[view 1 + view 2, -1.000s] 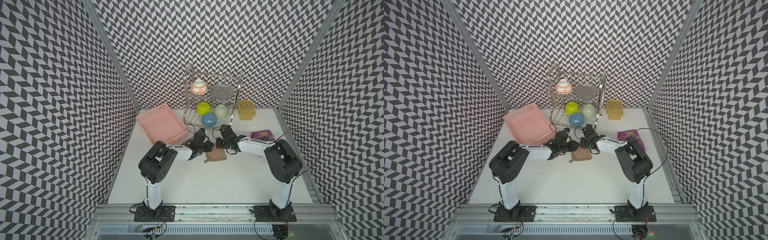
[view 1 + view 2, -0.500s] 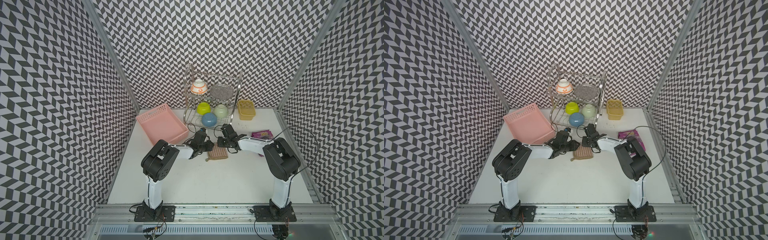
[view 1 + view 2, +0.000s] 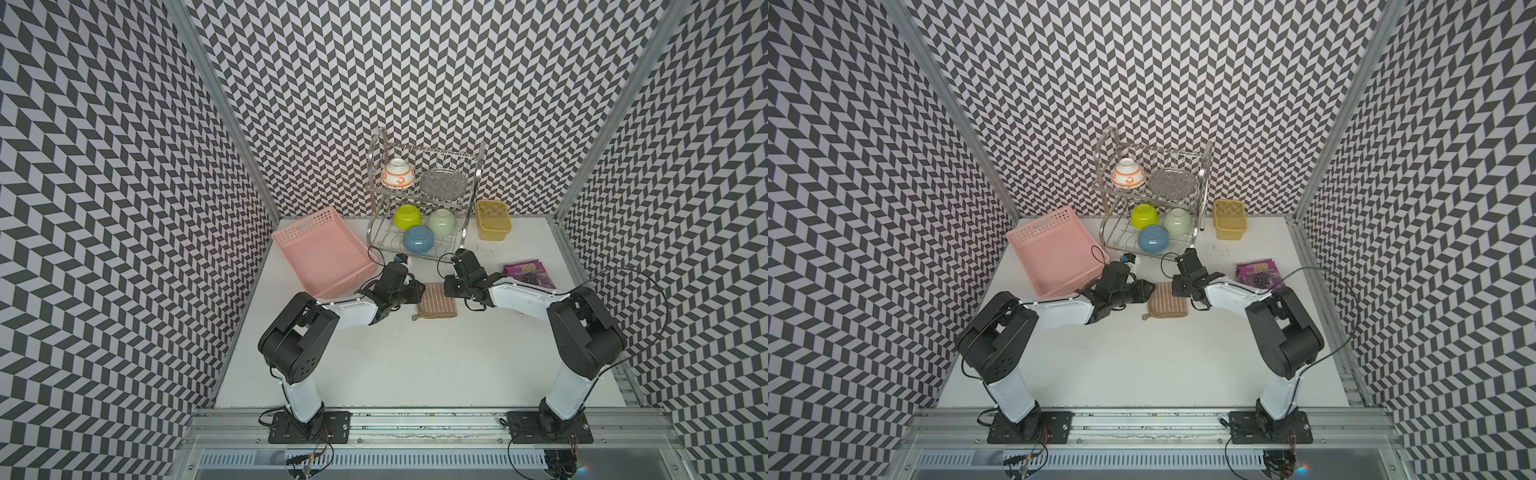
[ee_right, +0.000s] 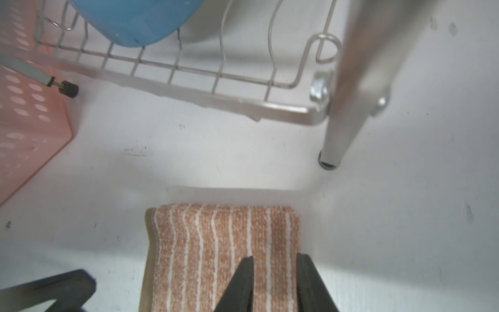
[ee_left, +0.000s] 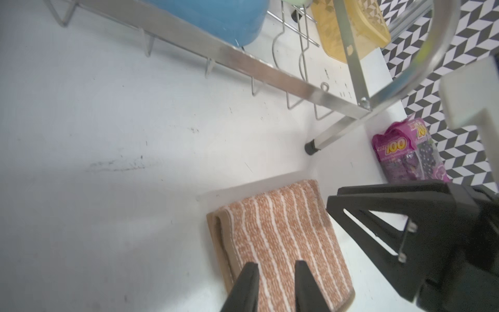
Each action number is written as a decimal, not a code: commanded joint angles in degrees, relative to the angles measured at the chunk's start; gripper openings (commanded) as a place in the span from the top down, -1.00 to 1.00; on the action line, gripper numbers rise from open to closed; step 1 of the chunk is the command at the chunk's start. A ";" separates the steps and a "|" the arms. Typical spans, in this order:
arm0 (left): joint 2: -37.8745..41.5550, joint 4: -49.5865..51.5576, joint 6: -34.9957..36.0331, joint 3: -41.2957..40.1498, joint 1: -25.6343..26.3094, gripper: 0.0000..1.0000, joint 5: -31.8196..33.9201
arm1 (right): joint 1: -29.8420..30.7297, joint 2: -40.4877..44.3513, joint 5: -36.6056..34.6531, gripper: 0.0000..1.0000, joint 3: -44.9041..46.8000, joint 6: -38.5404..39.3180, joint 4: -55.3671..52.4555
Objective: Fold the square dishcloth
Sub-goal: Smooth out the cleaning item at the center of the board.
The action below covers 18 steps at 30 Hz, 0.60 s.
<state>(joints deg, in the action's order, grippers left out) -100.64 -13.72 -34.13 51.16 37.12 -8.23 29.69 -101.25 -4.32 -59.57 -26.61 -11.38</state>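
Dishcloth (image 3: pixel 436 301) under left end effector (image 5: pixel 275 264), right end effector (image 4: pixel 275 256); both ajar.

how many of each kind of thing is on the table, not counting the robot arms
bowls: 4 (white and orange, lime, pale green, blue)
dish rack: 1
mesh plate: 1
pink basket: 1
yellow container: 1
purple snack packet: 1
dishcloth: 1
total: 10
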 commanded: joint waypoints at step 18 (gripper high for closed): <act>1.34 -2.15 -6.82 -12.01 4.18 0.49 4.18 | -0.16 5.01 9.54 0.41 11.41 -0.66 6.98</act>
<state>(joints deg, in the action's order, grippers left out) -100.14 -17.08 -38.79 41.60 41.01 -6.13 29.71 -96.92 3.84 -48.56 -28.23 -7.25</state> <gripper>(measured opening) 0.258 0.295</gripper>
